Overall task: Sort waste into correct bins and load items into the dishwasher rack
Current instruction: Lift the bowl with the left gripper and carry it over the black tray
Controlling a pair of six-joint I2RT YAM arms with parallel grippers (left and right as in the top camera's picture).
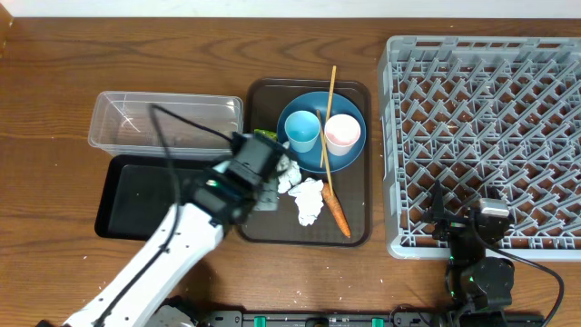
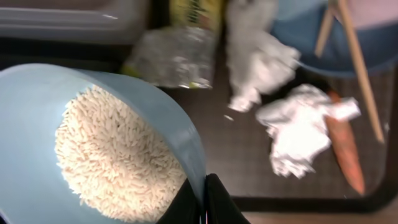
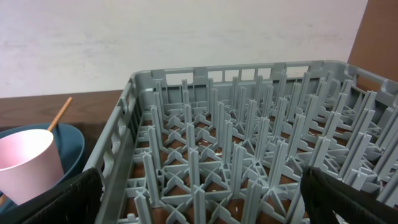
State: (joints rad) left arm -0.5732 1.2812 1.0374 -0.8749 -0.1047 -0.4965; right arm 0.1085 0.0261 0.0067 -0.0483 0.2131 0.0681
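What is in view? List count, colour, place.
rack: 1, grey, right
tub: 1, clear, left
black tray: 1, black, beside tub
brown tray: 1, brown, centre
plate: 1, blue, on brown tray
cups: 2, light blue and pink, on plate
chopsticks: 2, wooden, across plate
carrot: 1, orange, brown tray
tissues: 2, white, brown tray
foil: 1, silver, brown tray
packet: 1, yellow-green, brown tray
bowl: 1, pale blue, left claw
rice: heap, white, in bowl
table: 1, brown, beneath
left claw: 1, black, shut on bowl
right claw: 1, black, open, over rack
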